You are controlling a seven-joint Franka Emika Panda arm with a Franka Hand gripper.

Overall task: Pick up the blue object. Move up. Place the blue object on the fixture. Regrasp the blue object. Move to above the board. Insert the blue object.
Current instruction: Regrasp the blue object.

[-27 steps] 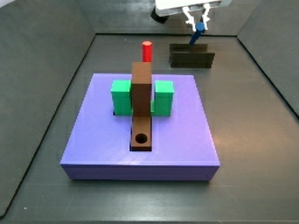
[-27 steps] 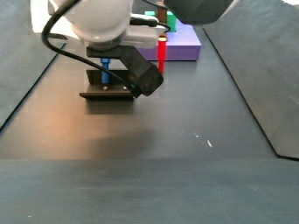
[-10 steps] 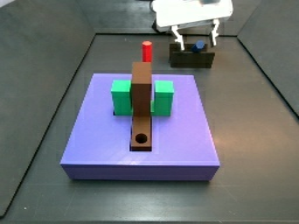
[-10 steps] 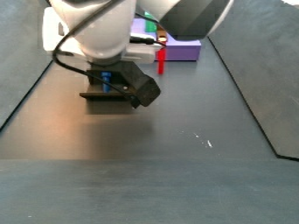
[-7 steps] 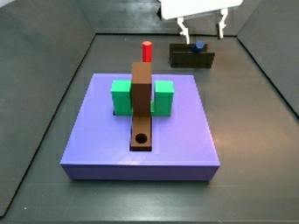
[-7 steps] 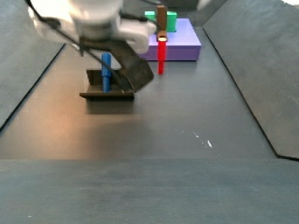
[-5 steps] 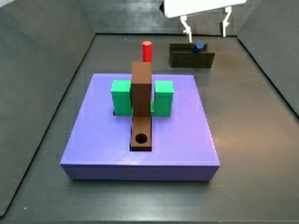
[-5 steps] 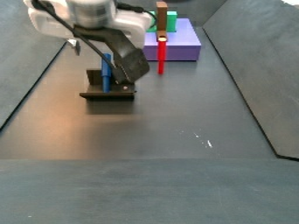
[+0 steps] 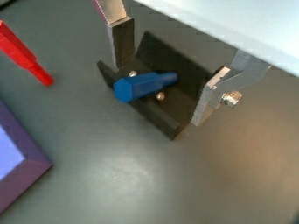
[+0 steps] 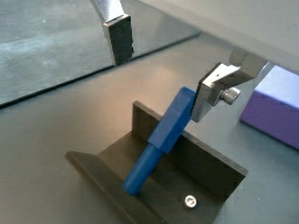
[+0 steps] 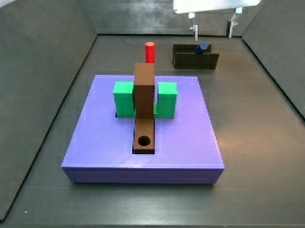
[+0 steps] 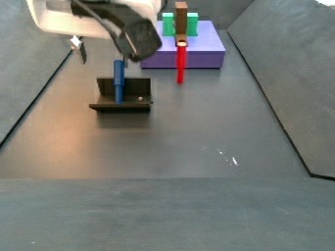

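**Operator:** Since the frame taken 2.7 s ago, what has changed?

**Technician:** We see that the gripper (image 11: 215, 31) has let go. Earlier it was closed on the blue object (image 12: 118, 78) at the fixture (image 12: 121, 102). Now it hangs above the fixture with its jaws spread wide and nothing between them. In both side views the blue object stands alone in the fixture.

**Operator:** How does the blue object sit?

**Technician:** In a wrist view the blue object (image 10: 162, 150) leans against the upright back wall of the fixture (image 10: 122, 179), lower end on the base plate, upper end above the wall's edge. In a wrist view its end face points toward the camera (image 9: 142, 85), and it lies between the two fingers (image 9: 121, 44) without touching either one.

**Operator:** Confirm the finger positions.

**Technician:** We record one finger (image 10: 119, 38) over the fixture (image 9: 176, 101) and the other out past its end, well apart from each other. The gripper (image 9: 166, 70) is off-centre over the fixture. The silver plates with dark pads show clearly in both wrist views.

**Operator:** And the board?

**Technician:** The board (image 11: 179, 142) lies flat on the floor, well apart from the fixture (image 11: 195, 59). It carries two green blocks (image 11: 125, 98) and a brown strip (image 11: 144, 111) with a round hole near one end, and the red peg (image 11: 150, 52) stands upright on the floor beside the board's end nearer the fixture. In a wrist view the red peg (image 9: 24, 54) shows beside the board's corner (image 9: 17, 171).
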